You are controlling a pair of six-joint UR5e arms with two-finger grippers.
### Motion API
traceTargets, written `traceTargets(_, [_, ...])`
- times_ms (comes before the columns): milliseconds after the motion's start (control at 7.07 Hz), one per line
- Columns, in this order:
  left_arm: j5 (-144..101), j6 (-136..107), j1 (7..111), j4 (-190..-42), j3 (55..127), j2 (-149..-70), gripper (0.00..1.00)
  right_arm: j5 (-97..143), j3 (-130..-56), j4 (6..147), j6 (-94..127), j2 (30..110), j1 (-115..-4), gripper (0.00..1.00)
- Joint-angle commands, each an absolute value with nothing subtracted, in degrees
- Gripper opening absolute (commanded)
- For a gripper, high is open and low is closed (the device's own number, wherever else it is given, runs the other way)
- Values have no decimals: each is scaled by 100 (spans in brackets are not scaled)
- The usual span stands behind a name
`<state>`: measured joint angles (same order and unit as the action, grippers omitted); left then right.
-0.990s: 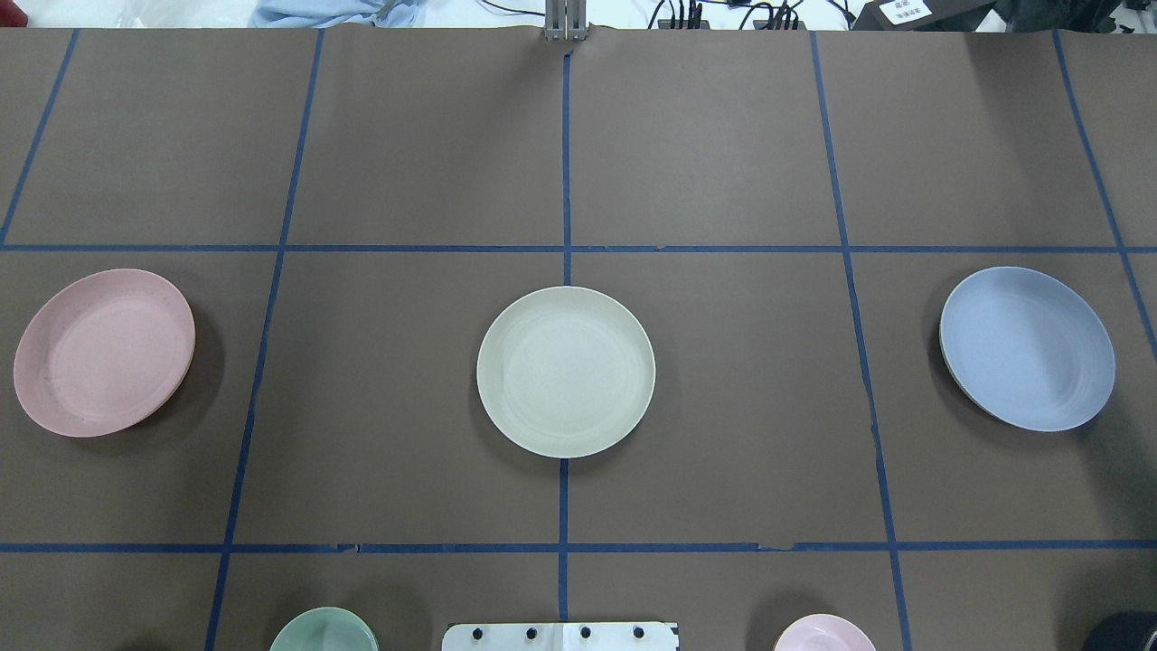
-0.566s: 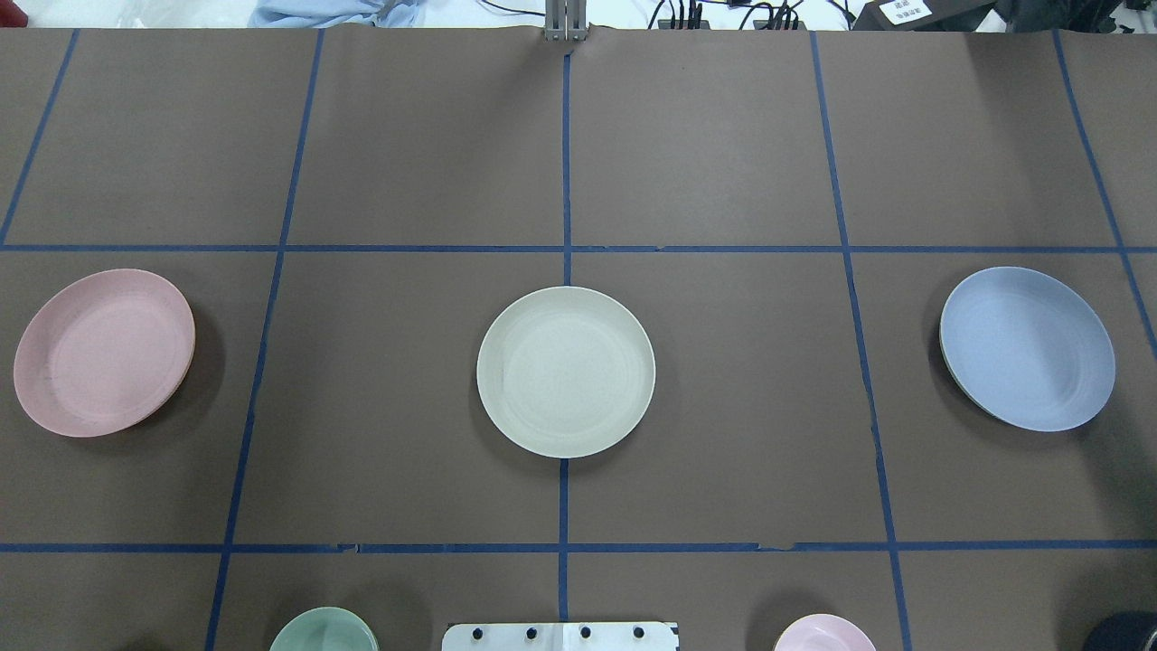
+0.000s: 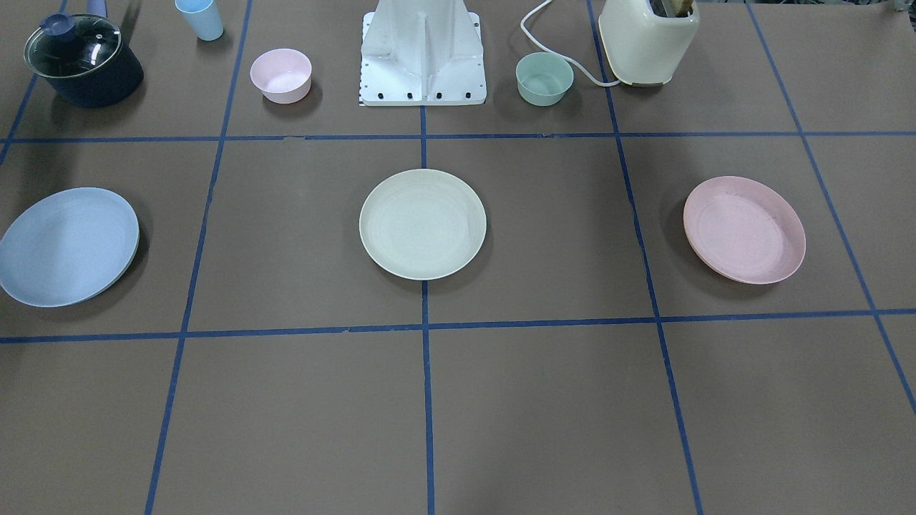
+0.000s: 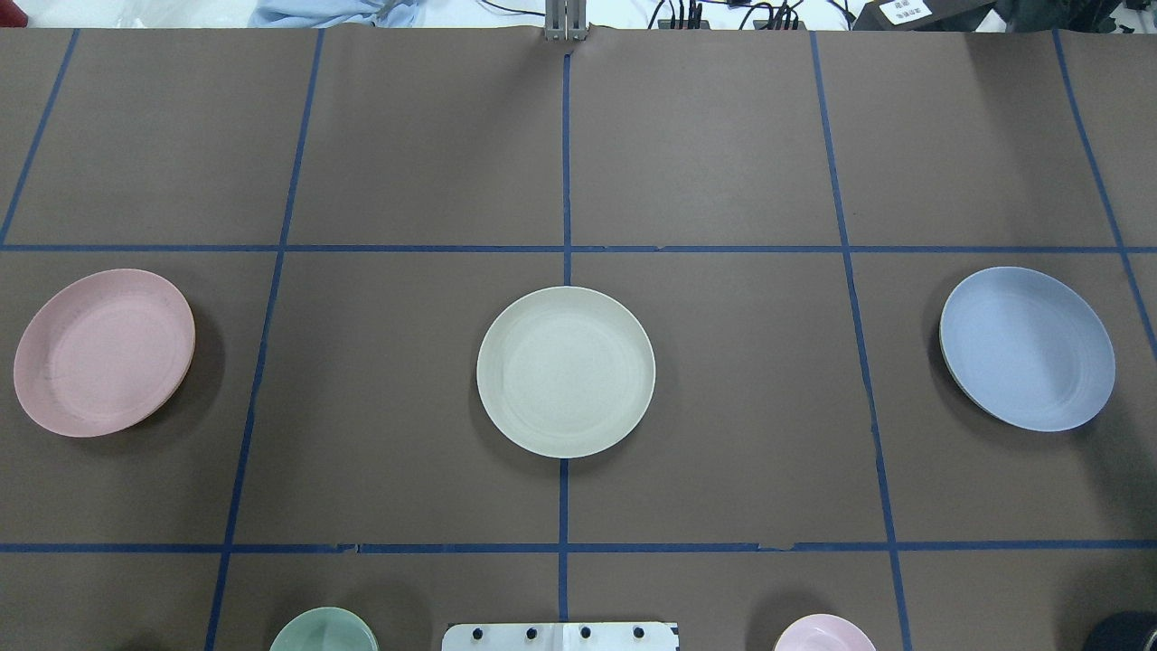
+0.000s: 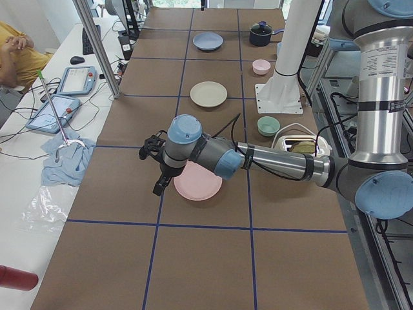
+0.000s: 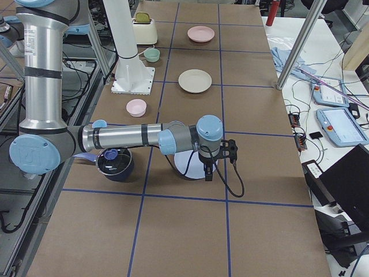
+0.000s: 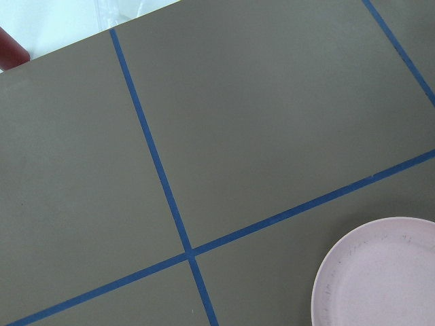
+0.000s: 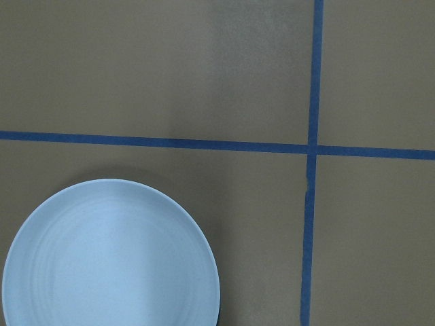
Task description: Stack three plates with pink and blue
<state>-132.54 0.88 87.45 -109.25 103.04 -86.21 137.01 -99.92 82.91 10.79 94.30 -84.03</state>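
Exterior left shows pink plate (image 5: pixel 200 187) just robot-side of left pincer (image 5: pixel 146 154).

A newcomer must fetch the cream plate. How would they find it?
Start at the white stand's base. Follow the blue tape line straight out to the cream plate, centred on it. Only it is cream; the pink plate and blue plate lie far to either side.
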Motion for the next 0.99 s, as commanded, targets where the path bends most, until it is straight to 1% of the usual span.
traceTargets(0, [-13245,88,8745,-10925,10327,-8604,100,13694,-9985,8288,1029,9440,-8246,100])
traceTargets(141, [-13245,88,8736,-10934,10310,-8604,100,13685,-10010,8253,1063,9439,-8088,100])
traceTargets(566, [-13307,114,8736,-10942,10310,-8604,100,13693,-9967,7569,1151,9466,-7919,100])
traceTargets(848, [-13315,114,8667,-10951,10161,-8535,100,13658,-9958,7567,1160,9457,-7797,100])
